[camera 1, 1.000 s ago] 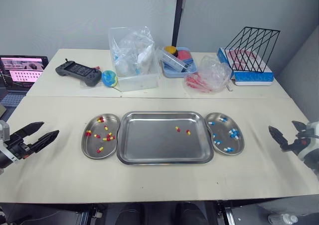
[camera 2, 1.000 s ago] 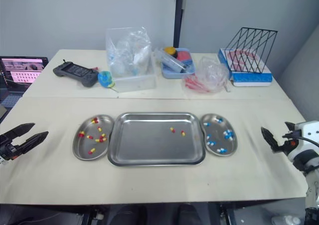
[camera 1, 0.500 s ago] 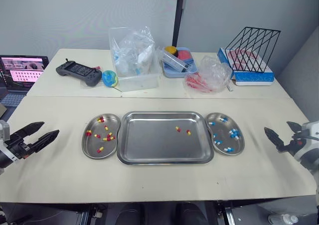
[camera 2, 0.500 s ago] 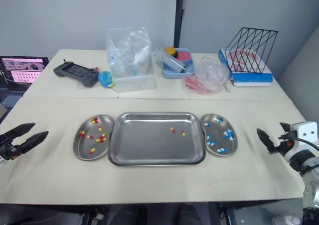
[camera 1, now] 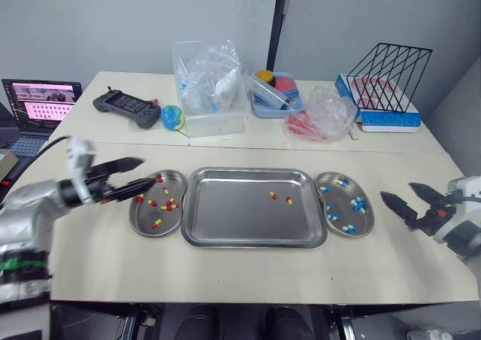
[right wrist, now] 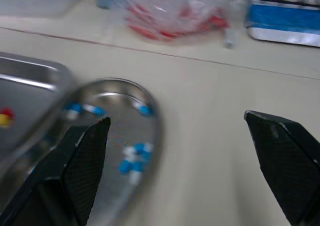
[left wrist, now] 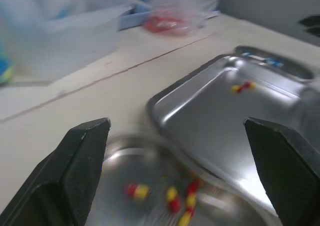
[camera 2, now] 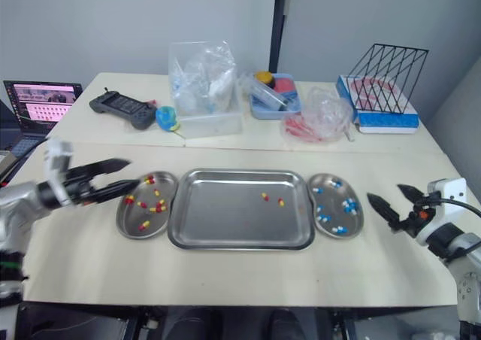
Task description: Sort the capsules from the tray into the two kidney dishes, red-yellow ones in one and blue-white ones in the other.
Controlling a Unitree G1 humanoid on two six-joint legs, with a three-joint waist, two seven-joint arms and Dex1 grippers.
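Note:
A steel tray [camera 1: 233, 220] lies mid-table with two red-yellow capsules [camera 1: 279, 198] in its right half. At its left, a kidney dish [camera 1: 135, 221] holds several red-yellow capsules [left wrist: 137, 190]. The kidney dish [camera 1: 367, 224] at its right holds several blue-white capsules [right wrist: 132, 163]. My left gripper [camera 1: 148, 171] is open and hovers over the left dish's outer rim, nothing between its fingers. My right gripper [camera 1: 397, 190] is open too, well above the table just right of the right dish.
Along the back of the table stand a laptop [camera 1: 45, 103], a black game controller [camera 1: 128, 108], a small ball [camera 1: 173, 117], a clear box of plastic bags [camera 1: 210, 88], a blue bin [camera 1: 276, 93], a bag of red items [camera 1: 323, 114] and a wire rack [camera 1: 387, 73].
My left gripper has swung in from the table's left edge to the left dish. My right gripper has crept a little toward the right dish. The camera has shifted slightly.

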